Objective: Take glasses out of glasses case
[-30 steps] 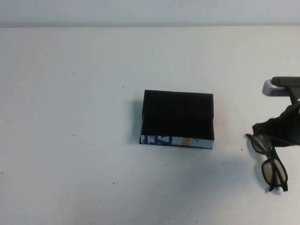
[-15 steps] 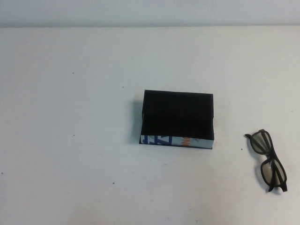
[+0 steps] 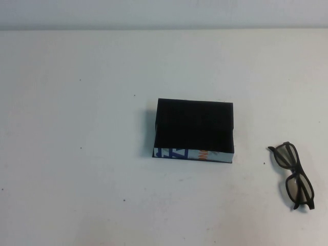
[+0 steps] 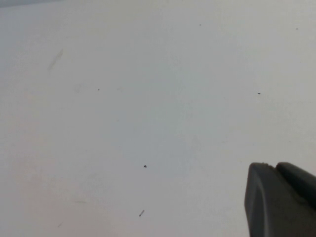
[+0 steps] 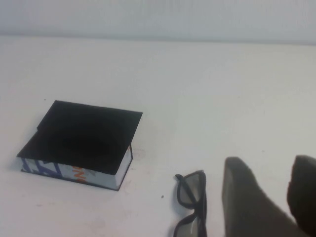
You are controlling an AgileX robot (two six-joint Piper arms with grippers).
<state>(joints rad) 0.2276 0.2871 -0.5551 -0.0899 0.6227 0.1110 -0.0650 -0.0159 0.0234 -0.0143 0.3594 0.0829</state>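
Note:
The glasses case [image 3: 195, 125] stands in the middle of the table, black on top, with its white printed side wall [image 3: 192, 154] facing me. The dark-framed glasses [image 3: 300, 188] lie flat on the table to the right of the case, apart from it. In the right wrist view the case [image 5: 81, 136] and the glasses [image 5: 191, 197] both show, and my right gripper [image 5: 268, 160] is open and empty, high above the table. My left gripper [image 4: 271, 165] is shut and empty over bare table. Neither arm shows in the high view.
The white table [image 3: 77, 154] has a few small dark specks. Its back edge [image 3: 164, 28] meets a pale wall.
My right gripper, above the glasses at the right edge of the high view one second ago, has drawn back out of that view. The glasses stay on the table.

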